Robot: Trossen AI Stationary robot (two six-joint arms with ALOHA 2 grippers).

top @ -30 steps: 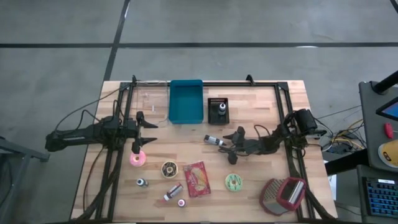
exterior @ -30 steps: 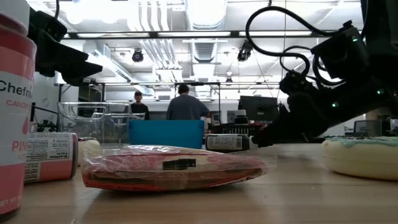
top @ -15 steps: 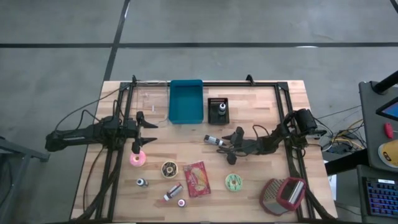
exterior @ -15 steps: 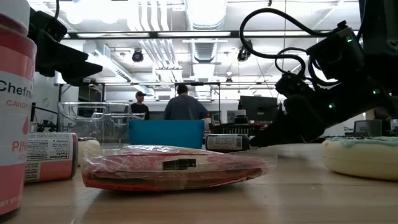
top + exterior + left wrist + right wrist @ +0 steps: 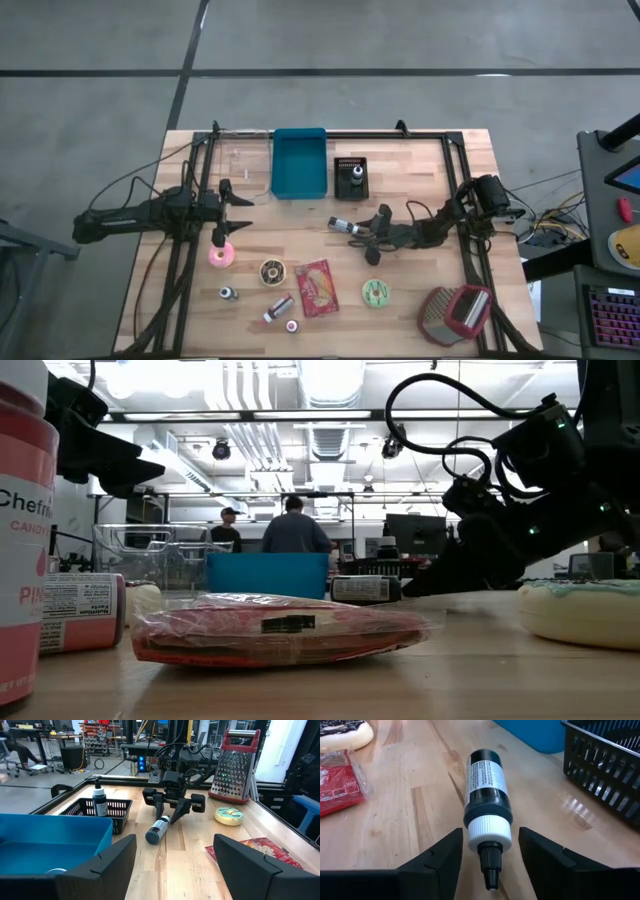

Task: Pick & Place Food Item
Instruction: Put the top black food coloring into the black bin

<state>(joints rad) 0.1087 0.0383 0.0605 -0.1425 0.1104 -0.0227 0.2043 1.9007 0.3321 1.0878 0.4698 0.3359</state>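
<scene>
Behind the wooden table (image 5: 420, 185) stretched a lit workshop, where two people (image 5: 295, 530) stood, one with their back to the low camera. On the tabletop, a small dark bottle (image 5: 484, 787) with a white cap lay on its side near the middle, between the black basket (image 5: 351, 177) and the green-iced doughnut (image 5: 376, 292). Its long axis ran roughly across the table in the high view, slightly tilted; its pointed nozzle faced the right gripper (image 5: 376, 232) and its base pointed away, toward the blue bin (image 5: 300, 162).

The right gripper sat low over the wood with its two fingers (image 5: 437, 862) straddling the bottle's capped end, one on each side. Narrow gaps showed between the cap and each finger in the right wrist view, so the fingers stood apart around the cap without pinching it.

The left gripper (image 5: 177, 855) waited at the left side of the table with its fingers spread wide and holding nothing.

Nearer the front edge lay a red packet (image 5: 318, 288), a pink doughnut (image 5: 220, 256), a chocolate doughnut (image 5: 271, 271), and a metal grater (image 5: 456, 312) at the right corner.
</scene>
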